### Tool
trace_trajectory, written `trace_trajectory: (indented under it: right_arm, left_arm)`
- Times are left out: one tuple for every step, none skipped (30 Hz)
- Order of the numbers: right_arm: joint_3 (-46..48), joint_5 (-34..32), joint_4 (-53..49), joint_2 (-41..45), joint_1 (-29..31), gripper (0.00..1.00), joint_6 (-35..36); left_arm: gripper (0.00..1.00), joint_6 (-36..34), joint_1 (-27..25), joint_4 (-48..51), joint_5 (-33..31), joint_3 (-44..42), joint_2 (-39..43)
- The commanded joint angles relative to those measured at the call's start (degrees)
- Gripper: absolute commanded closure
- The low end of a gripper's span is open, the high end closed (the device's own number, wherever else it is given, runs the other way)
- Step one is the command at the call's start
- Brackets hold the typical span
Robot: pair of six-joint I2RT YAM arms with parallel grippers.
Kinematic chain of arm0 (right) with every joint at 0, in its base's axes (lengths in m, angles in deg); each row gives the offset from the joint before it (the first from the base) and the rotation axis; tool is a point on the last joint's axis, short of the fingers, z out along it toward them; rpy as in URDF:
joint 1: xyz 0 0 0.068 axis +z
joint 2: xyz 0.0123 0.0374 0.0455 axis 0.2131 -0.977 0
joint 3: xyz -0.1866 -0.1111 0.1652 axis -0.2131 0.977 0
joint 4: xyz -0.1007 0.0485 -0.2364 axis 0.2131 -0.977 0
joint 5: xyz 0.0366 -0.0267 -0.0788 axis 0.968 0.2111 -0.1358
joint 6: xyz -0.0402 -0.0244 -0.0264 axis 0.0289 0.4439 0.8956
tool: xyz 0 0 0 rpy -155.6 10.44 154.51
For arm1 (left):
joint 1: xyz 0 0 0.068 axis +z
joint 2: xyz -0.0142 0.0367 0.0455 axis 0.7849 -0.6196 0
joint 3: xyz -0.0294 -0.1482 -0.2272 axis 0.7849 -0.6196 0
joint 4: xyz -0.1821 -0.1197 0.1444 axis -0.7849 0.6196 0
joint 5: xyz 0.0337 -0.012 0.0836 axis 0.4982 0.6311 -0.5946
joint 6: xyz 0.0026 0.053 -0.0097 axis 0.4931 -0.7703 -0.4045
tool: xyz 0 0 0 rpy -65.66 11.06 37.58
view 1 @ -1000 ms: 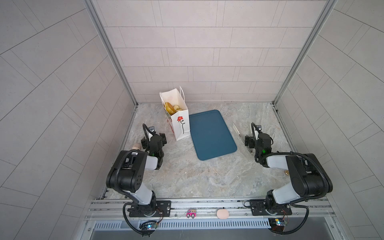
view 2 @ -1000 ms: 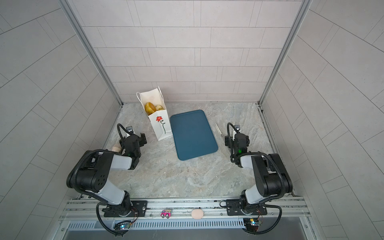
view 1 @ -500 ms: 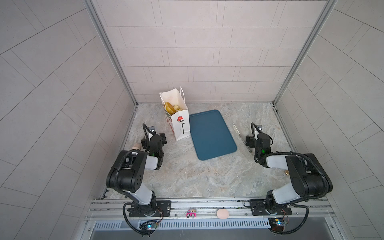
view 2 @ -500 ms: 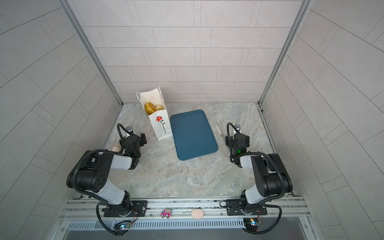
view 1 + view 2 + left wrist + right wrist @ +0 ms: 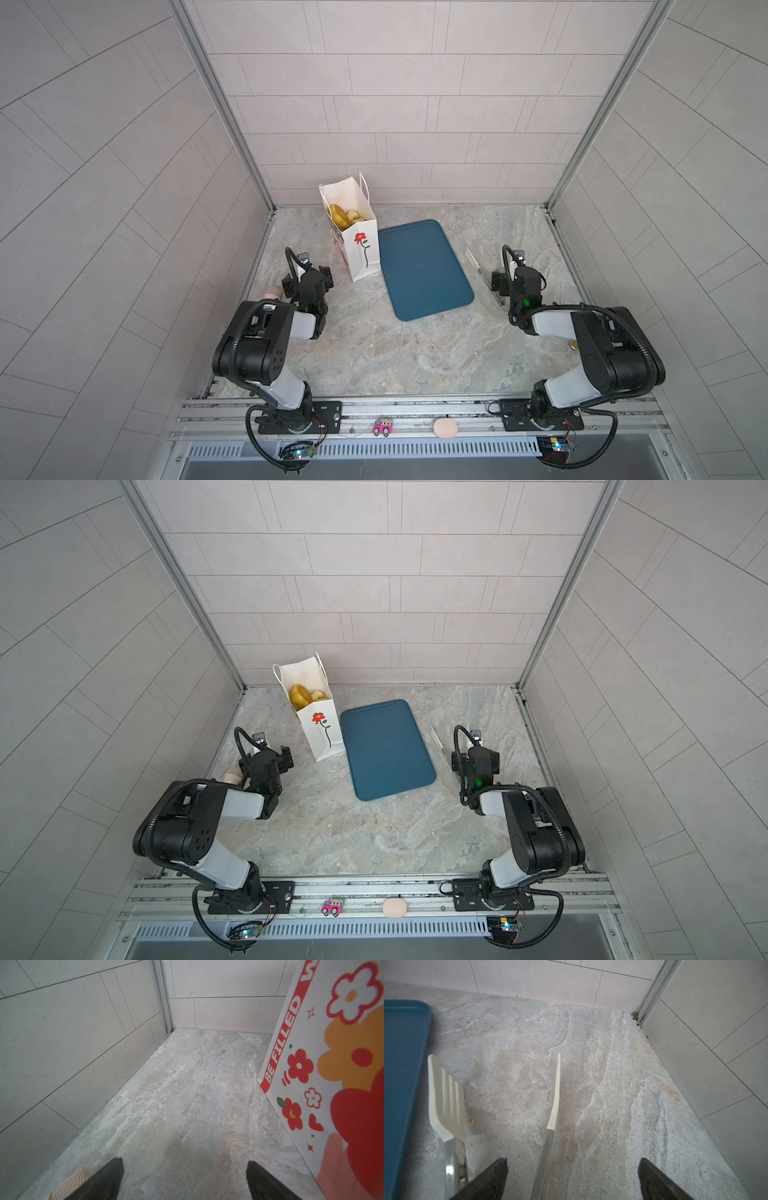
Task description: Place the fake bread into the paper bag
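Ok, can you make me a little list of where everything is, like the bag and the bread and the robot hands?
paper bag: standing upright at the back left, open at the top
fake bread: golden pieces showing in the bag's open top
blue tray: flat, right beside the bag, nothing on it
tongs: white-tipped, lying flat to the right of the tray, not held
left gripper: open, holding nothing, near the bag
right gripper: open, holding nothing, by the tongs
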Motion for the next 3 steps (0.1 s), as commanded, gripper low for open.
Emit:
trace_trajectory:
  right_arm:
    - [-0.66,-0.97,-0.06,-0.06,0.2,0.0,-0.43]
    - [-0.65,-1.02,-0.03,-0.05,0.25,0.0,-0.36]
    - [-0.66,-0.97,-0.04,-0.01,0.25,0.0,-0.36]
  left_arm:
    - [0.0,0.19,0.14,-0.31,-0.17,-0.05,-0.04]
    - [0.0,0.2,0.06,-0.33,-0.18,-0.05,-0.04]
    - [0.0,0.21,0.13,-0.27,-0.2,-0.05,-0.04]
